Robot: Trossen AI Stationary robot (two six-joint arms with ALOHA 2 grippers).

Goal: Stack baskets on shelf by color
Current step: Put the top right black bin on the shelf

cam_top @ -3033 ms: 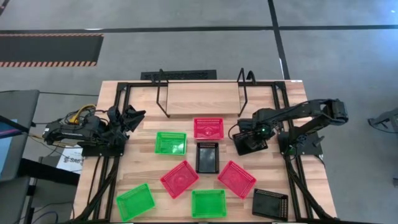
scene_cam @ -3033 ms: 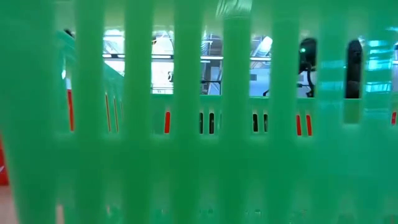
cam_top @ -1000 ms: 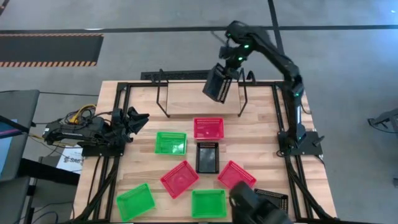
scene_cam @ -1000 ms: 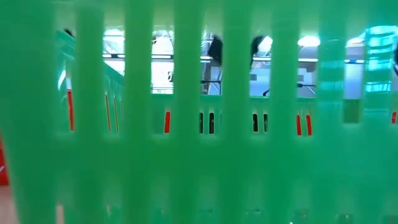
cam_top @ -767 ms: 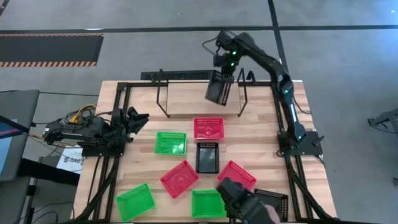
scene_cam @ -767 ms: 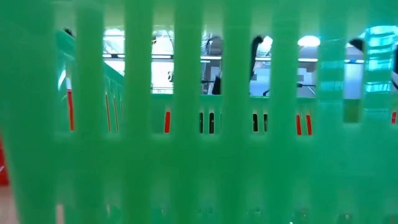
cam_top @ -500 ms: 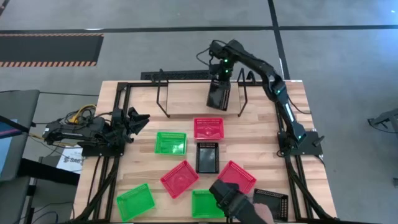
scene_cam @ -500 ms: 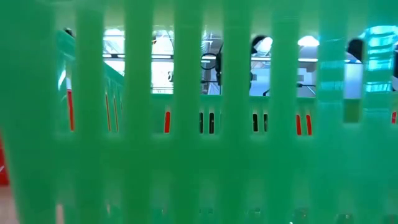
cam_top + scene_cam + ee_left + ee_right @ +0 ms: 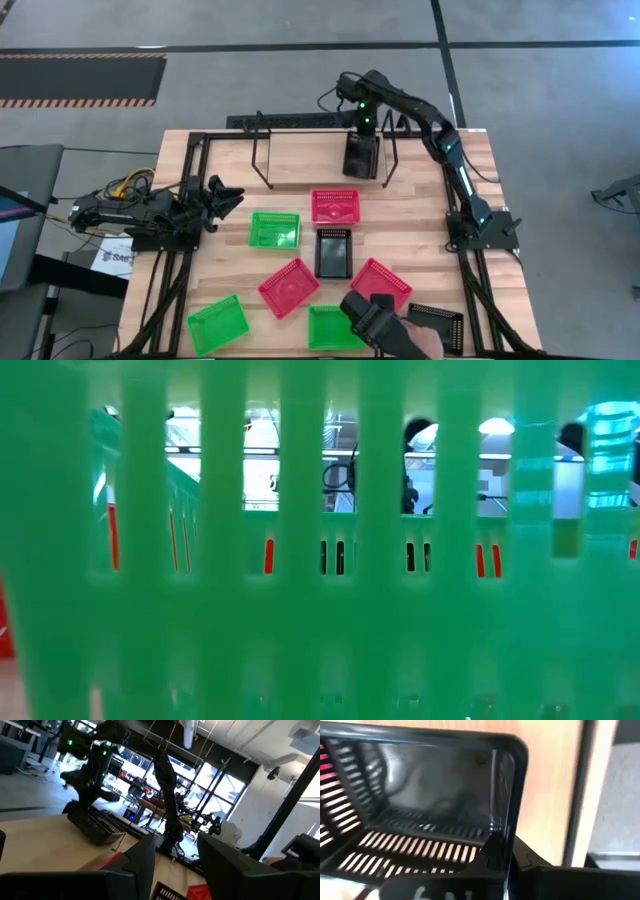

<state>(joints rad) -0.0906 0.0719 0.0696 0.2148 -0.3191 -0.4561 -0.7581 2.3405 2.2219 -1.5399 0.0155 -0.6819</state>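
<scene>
My right gripper (image 9: 362,128) hangs over the right part of the shelf (image 9: 310,158), shut on a black basket (image 9: 361,157) that sits low over the board between the wire uprights (image 9: 390,150). Whether the basket touches the board I cannot tell. Loose on the table lie green baskets (image 9: 274,230), red baskets (image 9: 335,206) and a black basket (image 9: 333,252). My left gripper (image 9: 218,194) waits open at the table's left edge, holding nothing. My right gripper pinches one end wall of the black basket (image 9: 506,840), with one finger (image 9: 487,856) inside and the other (image 9: 540,867) outside. The fingers come from above, pointing down, at the basket's far end (image 9: 361,140). In the left wrist view the basket (image 9: 95,822) hangs slightly tilted.
A person's hand (image 9: 385,322) reaches over the table's near edge, covering part of another black basket (image 9: 442,325). More baskets lie near: red (image 9: 289,287), red (image 9: 382,278), green (image 9: 217,323), green (image 9: 330,325). A green basket wall (image 9: 320,640) fills the low view.
My right gripper has come up and across to the shelf board with the black basket and tipped until it points straight down. The basket has swung from slanted to lying lengthwise near to far, low over the shelf's right part. The person's hand has reached in over the near edge.
</scene>
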